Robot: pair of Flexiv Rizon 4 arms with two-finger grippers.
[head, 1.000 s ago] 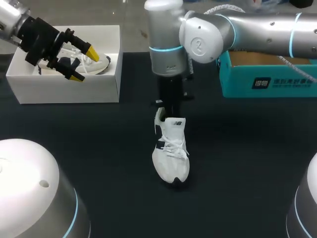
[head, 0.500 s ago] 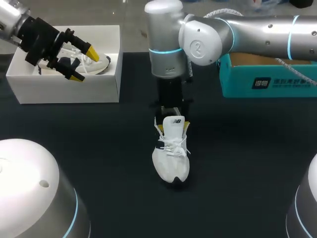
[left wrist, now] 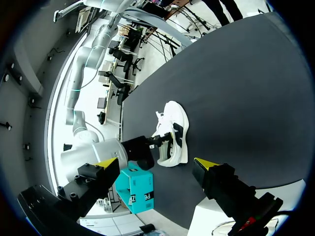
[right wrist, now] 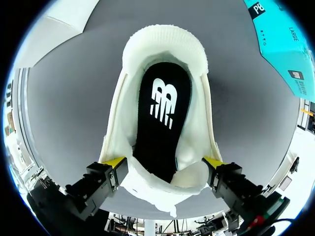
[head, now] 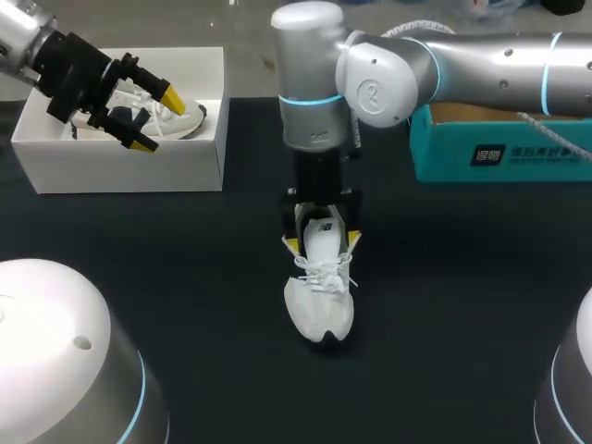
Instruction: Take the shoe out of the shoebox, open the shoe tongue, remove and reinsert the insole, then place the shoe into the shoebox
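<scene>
Head view: the white shoe (head: 319, 291) sits out on the dark counter (head: 462, 305) pretty much dead centre, upright on its sole, toe pointing to 6 o'clock and heel to 12. The right arm comes in from 2 o'clock and drops straight down over the heel end. The right gripper (head: 321, 242) is spread wide, both yellow tips inside the shoe's opening at about 3 and 9 o'clock, pushing its sides apart with nothing pinched.

Right wrist view looks straight down into the shoe. The black insole (right wrist: 160, 123) is lying flat inside, and the tongue (right wrist: 187, 177) sits between the fingers.

The left gripper (head: 155, 118) hangs over at 10 o'clock above the white shoebox (head: 120, 166), fingers wide apart and holding nothing. A second shoe (head: 185, 120) is lying in that box just under it. A teal box (head: 499, 157) sits at 2 o'clock on the counter, partly behind the right arm.
</scene>
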